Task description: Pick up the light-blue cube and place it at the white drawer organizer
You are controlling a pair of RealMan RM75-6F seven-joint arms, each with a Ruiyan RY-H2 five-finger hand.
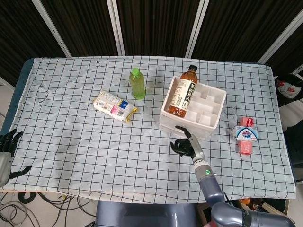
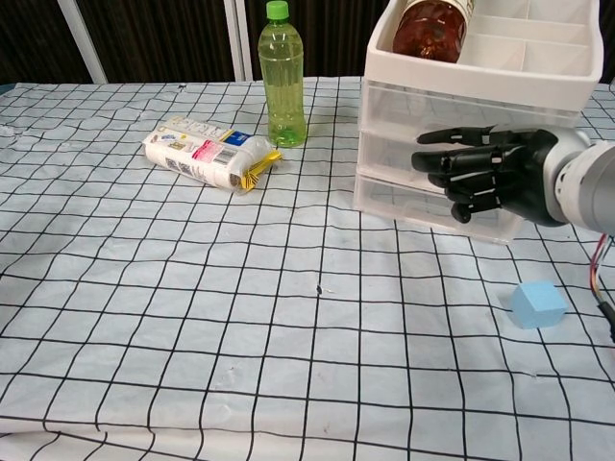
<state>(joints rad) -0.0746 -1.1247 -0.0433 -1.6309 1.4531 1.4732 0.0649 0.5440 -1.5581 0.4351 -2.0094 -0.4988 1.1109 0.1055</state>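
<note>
The light-blue cube [image 2: 538, 304] lies on the checked cloth at the near right, apart from everything; in the head view my right forearm hides it. The white drawer organizer [image 2: 404, 182] [image 1: 208, 101] stands behind it, with a brown tea bottle [image 2: 437, 19] [image 1: 183, 94] lying in its top tray. My right hand [image 2: 490, 173] [image 1: 183, 143] hovers against the organizer's front, above and left of the cube, fingers loosely spread and holding nothing. My left hand [image 1: 8, 142] hangs off the table's near left corner, empty with its fingers apart.
A green bottle [image 2: 281, 77] [image 1: 138, 83] stands upright left of the organizer. A snack packet [image 2: 207, 154] [image 1: 113, 106] lies further left. A small blue-and-white box [image 1: 245, 134] and a pink one [image 1: 244, 147] sit at the right.
</note>
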